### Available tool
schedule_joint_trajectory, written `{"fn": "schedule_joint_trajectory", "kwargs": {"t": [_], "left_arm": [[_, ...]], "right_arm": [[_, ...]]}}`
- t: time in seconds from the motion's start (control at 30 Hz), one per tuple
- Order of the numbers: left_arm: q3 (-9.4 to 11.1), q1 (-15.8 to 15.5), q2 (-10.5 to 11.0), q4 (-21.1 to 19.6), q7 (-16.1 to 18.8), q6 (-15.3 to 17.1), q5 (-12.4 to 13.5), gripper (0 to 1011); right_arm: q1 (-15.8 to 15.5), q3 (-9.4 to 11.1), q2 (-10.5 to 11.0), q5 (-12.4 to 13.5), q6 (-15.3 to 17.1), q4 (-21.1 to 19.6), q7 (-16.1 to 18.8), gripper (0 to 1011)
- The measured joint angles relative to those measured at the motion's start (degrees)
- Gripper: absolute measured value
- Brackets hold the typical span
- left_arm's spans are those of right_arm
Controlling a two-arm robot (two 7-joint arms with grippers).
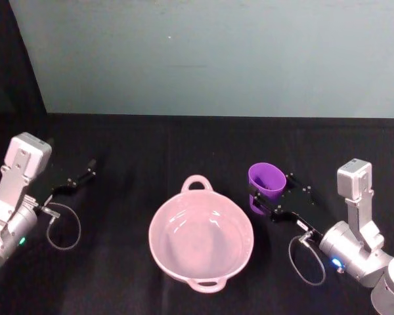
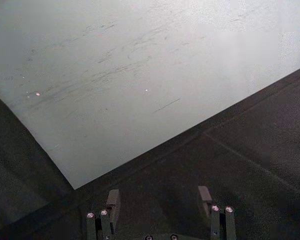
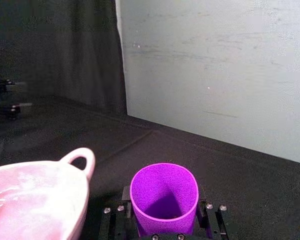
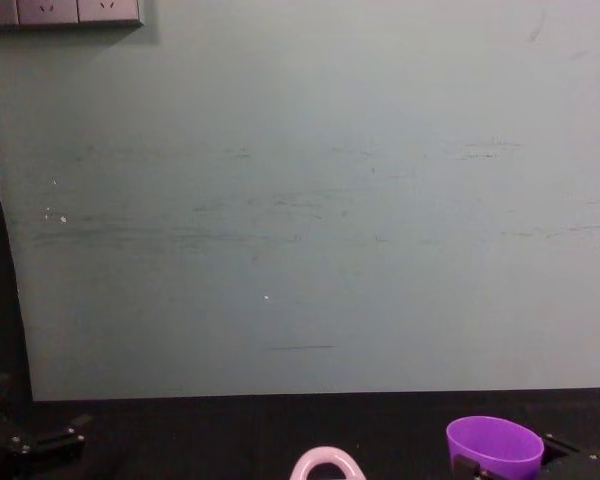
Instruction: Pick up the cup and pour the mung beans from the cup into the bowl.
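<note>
Right gripper is clenched on the sides of the purple cup, mouth up, right of the worktop's centre. Just beside the cup, at the middle near the front edge, sits the pink bowl, seemingly empty. No beans can be made out inside the cup. Left gripper lies released near the left edge. Tipping before the lip clears the bowl's rim would likely scatter beans, and smooth plastic may slip in a loose hold.
</note>
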Motion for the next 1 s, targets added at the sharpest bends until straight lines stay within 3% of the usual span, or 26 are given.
{"fn": "schedule_joint_trajectory", "kwargs": {"t": [1.0], "left_arm": [[0.0, 0.0, 0.0, 0.0, 0.0, 0.0, 0.0, 1012]], "right_arm": [[0.0, 0.0, 0.0, 0.0, 0.0, 0.0, 0.0, 726]]}}
